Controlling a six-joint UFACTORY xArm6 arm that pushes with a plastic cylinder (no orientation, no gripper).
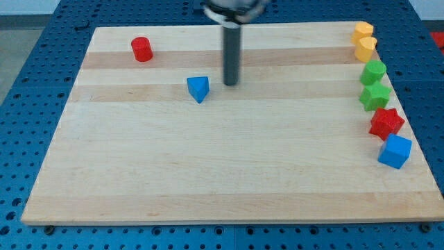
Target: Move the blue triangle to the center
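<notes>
The blue triangle (198,88) lies on the wooden board (229,173), left of the board's middle and toward the view's top. My tip (229,84) stands on the board just to the triangle's right, a short gap apart, not touching it. The dark rod rises straight up from there to the view's top edge.
A red cylinder (141,49) sits at the top left. Along the right edge, from top to bottom: two yellow blocks (363,31) (365,48), two green blocks (373,71) (374,96), a red star (386,123) and a blue cube (395,151).
</notes>
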